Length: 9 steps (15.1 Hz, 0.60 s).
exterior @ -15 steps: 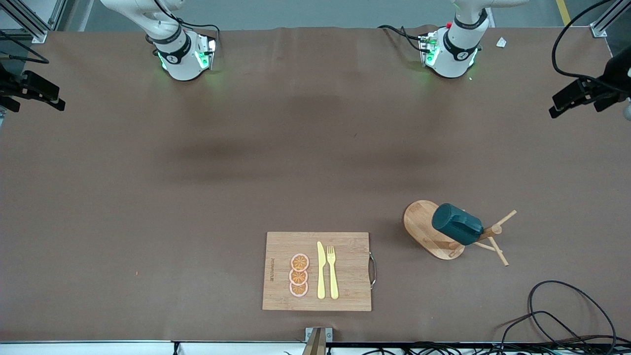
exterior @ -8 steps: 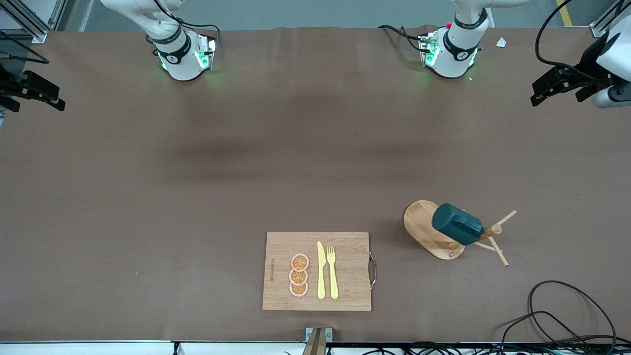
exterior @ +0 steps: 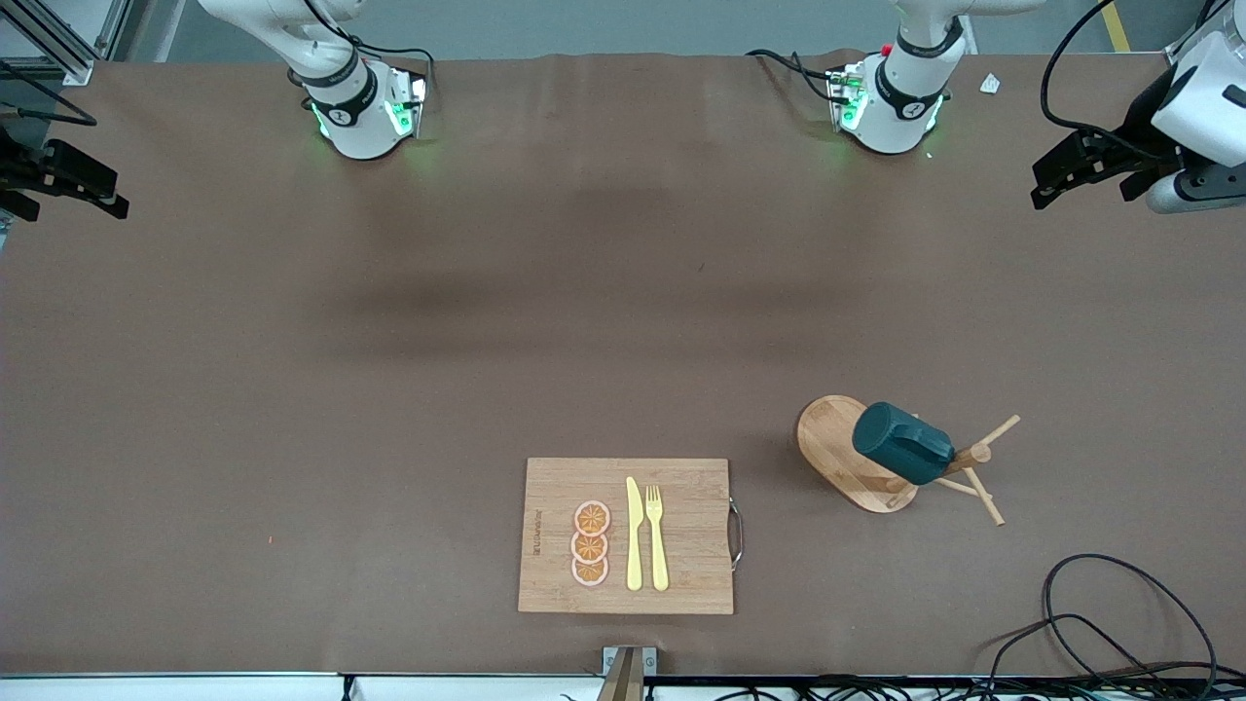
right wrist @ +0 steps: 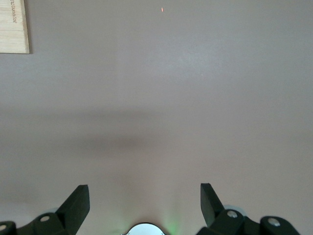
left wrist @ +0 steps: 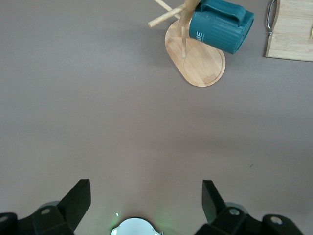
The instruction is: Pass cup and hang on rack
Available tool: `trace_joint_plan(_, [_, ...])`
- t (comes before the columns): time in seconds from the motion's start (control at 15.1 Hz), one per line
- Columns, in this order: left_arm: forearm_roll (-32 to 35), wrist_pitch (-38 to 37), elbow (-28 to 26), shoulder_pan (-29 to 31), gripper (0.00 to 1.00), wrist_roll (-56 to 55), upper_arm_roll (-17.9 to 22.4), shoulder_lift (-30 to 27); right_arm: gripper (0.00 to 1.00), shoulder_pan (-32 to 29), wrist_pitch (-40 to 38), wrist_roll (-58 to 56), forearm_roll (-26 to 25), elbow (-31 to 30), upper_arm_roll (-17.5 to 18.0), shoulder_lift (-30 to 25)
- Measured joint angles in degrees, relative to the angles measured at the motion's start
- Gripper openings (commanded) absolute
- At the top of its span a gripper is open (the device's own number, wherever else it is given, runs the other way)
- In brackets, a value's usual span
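The dark teal cup (exterior: 900, 443) hangs tilted on a peg of the bamboo rack (exterior: 832, 453), which stands toward the left arm's end of the table, beside the cutting board. Both also show in the left wrist view: the cup (left wrist: 222, 27) and the rack (left wrist: 203, 68). My left gripper (exterior: 1085, 175) is open and empty, high over the left arm's end of the table, well away from the rack; its wrist view shows its jaws (left wrist: 145, 188) wide apart. My right gripper (exterior: 68, 185) is open and empty over the right arm's end of the table (right wrist: 144, 192).
A rectangular bamboo cutting board (exterior: 623, 535) near the table's front edge carries a yellow knife (exterior: 634, 535), a yellow fork (exterior: 657, 535) and three orange slices (exterior: 590, 543). Black cables (exterior: 1119, 623) loop at the front corner on the left arm's end.
My left gripper has come farther into view, moving toward the table's middle. The cup, rack and right gripper have not moved.
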Motion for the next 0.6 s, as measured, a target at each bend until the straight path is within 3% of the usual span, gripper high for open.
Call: trace_joint_plan(0.6, [0.0, 0.2, 0.5, -0.1, 1.00, 6.1, -0.3, 0.0, 1.00, 0.0, 0.0, 0.0, -0.9, 0.0, 0.0, 0.0])
